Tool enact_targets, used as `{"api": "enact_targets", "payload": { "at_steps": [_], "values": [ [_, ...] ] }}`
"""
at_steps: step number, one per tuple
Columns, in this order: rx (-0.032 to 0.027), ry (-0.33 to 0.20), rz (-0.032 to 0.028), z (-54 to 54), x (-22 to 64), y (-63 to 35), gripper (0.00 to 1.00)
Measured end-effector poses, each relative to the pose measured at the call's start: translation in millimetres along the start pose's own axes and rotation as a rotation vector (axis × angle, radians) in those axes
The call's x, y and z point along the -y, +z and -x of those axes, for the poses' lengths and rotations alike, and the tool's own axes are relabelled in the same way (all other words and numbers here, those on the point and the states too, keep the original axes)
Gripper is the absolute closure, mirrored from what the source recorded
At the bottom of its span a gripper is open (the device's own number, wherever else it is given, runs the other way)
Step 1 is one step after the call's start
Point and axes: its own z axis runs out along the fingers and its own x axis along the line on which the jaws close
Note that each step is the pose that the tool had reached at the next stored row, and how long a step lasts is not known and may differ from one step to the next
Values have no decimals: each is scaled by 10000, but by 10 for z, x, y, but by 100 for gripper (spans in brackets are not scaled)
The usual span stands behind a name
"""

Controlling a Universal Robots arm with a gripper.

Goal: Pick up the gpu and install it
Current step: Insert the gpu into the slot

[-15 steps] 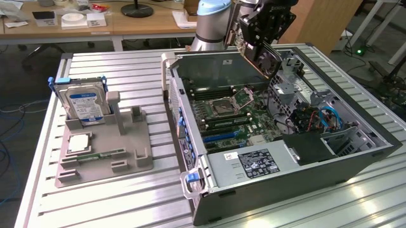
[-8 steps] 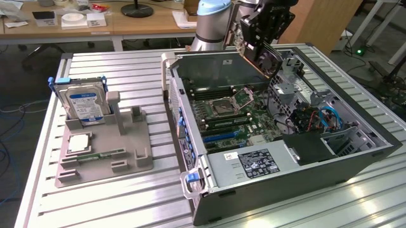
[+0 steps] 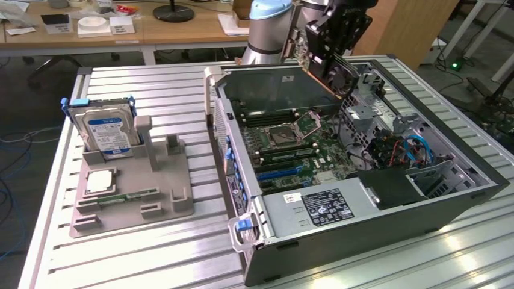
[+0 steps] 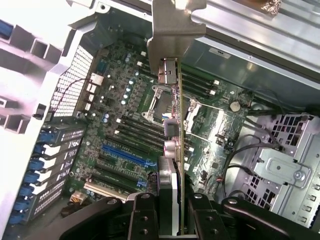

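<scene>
The gpu [image 3: 328,65], a flat card with a dark fan face and a green board edge, hangs tilted in the air above the back of the open computer case [image 3: 353,238]. My gripper [image 3: 337,24] is shut on its upper part. In the wrist view the gpu [image 4: 172,125] is seen edge-on, its silver bracket [image 4: 172,30] at the far end. My gripper [image 4: 171,215] clamps it between dark fingers [image 4: 142,215]. Below the card lies the motherboard [image 4: 120,115] with a blue slot [image 4: 122,155]; the card is clear of the board.
On the exterior view's left, a grey fixture [image 3: 161,205] holds an upright hard drive [image 3: 108,129], a memory stick [image 3: 129,197] and a square chip [image 3: 98,180]. Inside the case are a drive cage [image 3: 374,102], cables [image 3: 401,150] and the power supply [image 3: 321,208].
</scene>
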Motion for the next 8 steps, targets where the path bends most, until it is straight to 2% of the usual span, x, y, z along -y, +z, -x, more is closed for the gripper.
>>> {"api": "enact_targets", "payload": {
  "at_steps": [8],
  "values": [
    [-28, -647, -1, 0, 1, 7, 72]
  ]
}}
